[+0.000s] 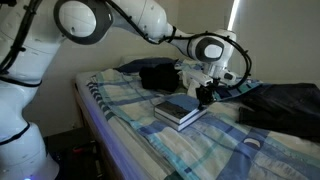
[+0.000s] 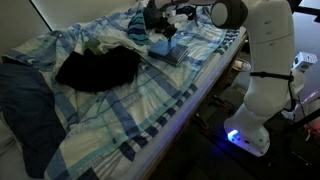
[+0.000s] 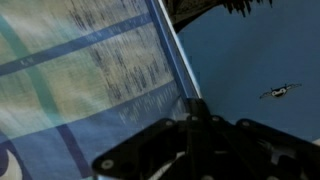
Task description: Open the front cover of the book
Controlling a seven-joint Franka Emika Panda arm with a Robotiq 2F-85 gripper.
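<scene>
The book (image 1: 178,111) lies flat on another book on the blue plaid bedding, with pale page edges showing; it also shows small in an exterior view (image 2: 167,52). Its dark blue-grey front cover (image 3: 250,60) fills the right of the wrist view and looks closed. My gripper (image 1: 205,93) hangs over the book's far edge, also seen in an exterior view (image 2: 163,30). In the wrist view my gripper's fingers (image 3: 193,108) meet at the cover's long edge and look shut. Whether they pinch the cover is hidden.
Black clothing (image 2: 100,68) lies mid-bed and a dark blue blanket (image 2: 25,100) at the far end. More dark fabric (image 1: 285,105) lies beside the book. The plaid bedding (image 3: 80,70) is rumpled. The bed edge (image 2: 190,105) runs beside the robot base.
</scene>
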